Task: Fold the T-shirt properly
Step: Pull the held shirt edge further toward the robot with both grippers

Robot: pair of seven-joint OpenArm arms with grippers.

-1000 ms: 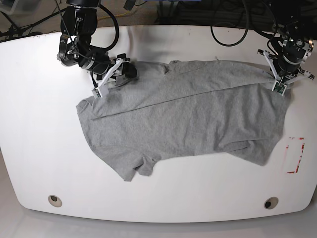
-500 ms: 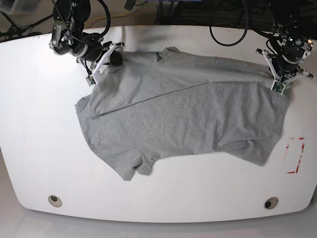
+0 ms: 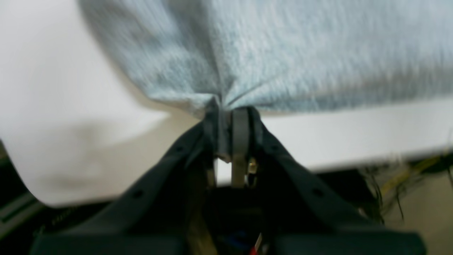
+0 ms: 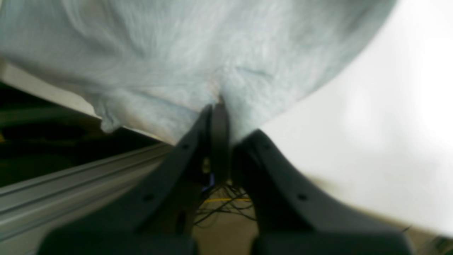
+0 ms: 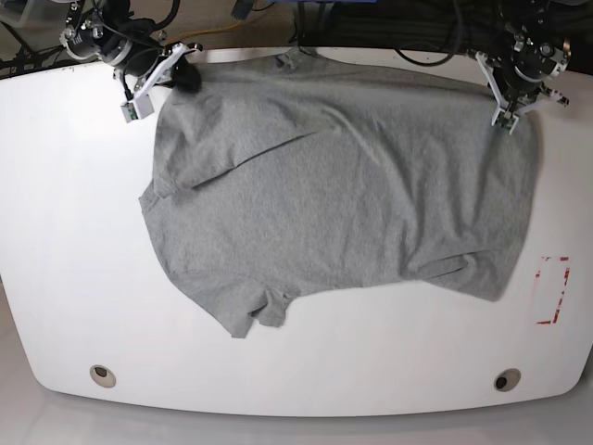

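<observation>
1. While nothing lies along the near edge of the white worktop (image 5: 296, 371), two round holes (image 5: 103, 375) sit in it, one near each front corner.
2. Just beyond, on the base view's right, a red rectangle outline (image 5: 553, 290) is marked on the worktop, beside the shirt's lower corner and apart from it.
3. Across the middle and far part of the worktop lies the grey shirt (image 5: 343, 185), mostly flat, with one sleeve (image 5: 255, 311) pointing toward the near edge.
4. A diagonal crease runs across the shirt's upper part on the base view's left.
5. At the far edge, on the base view's right, the left end effector (image 5: 508, 100) is clamped on the shirt's corner; its wrist view shows the fingers (image 3: 240, 131) pressed together with cloth (image 3: 265, 53) puckering out from between them.
6. At the far edge, on the base view's left, the right end effector (image 5: 174, 76) is clamped on the shirt's other far corner; in its wrist view the black fingers (image 4: 219, 124) meet on a bunched fold of grey cloth (image 4: 177, 53).
7. Between the two grips the shirt's far edge reaches the worktop's back rim.
8. Beyond the worktop, black cables (image 5: 435, 42) hang behind the arms.
</observation>
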